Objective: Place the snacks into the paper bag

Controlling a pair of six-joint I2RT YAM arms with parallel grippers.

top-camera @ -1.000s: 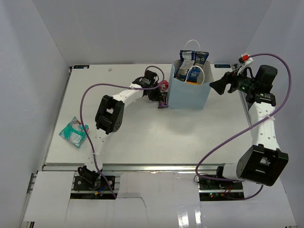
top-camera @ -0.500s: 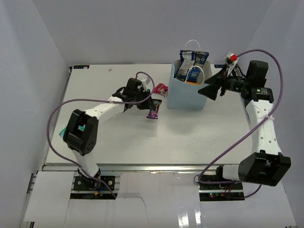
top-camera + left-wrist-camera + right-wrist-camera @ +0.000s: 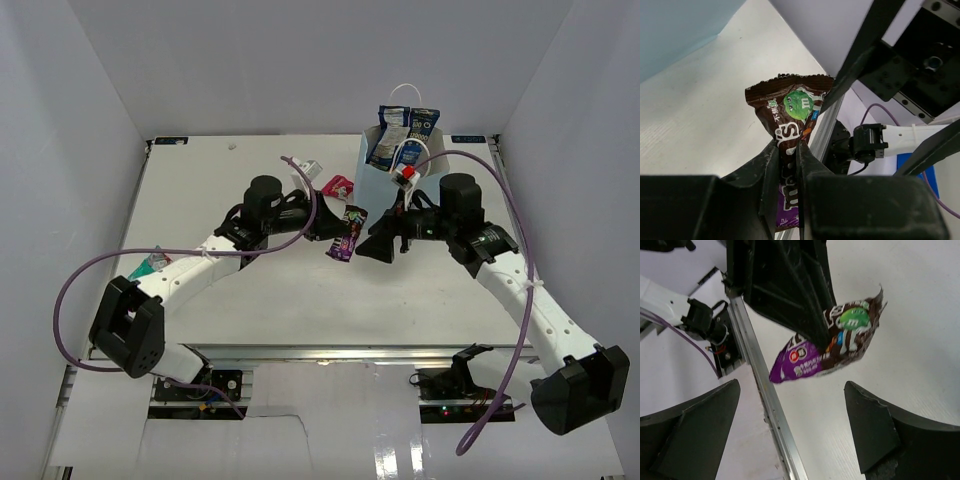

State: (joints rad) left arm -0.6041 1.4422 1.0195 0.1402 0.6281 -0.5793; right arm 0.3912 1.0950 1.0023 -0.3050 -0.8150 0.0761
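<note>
The purple candy packet [image 3: 347, 232] hangs above the surface [image 3: 300, 290], pinched in the closed left end effector [image 3: 787, 150]. Just beside it, the right end effector [image 3: 372, 246] faces it, fingers spread wide, holding nothing. Beyond stands the blue paper bag [image 3: 372, 190], upright, with packets [image 3: 400, 140] sticking out of its top.

Left of paper bag [image 3: 374, 188], candy packet [image 3: 347, 233]

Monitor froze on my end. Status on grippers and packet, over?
Left gripper shut on candy packet, held aloft. Right gripper open, facing packet, no contact. Right arm crosses front of paper bag.
</note>
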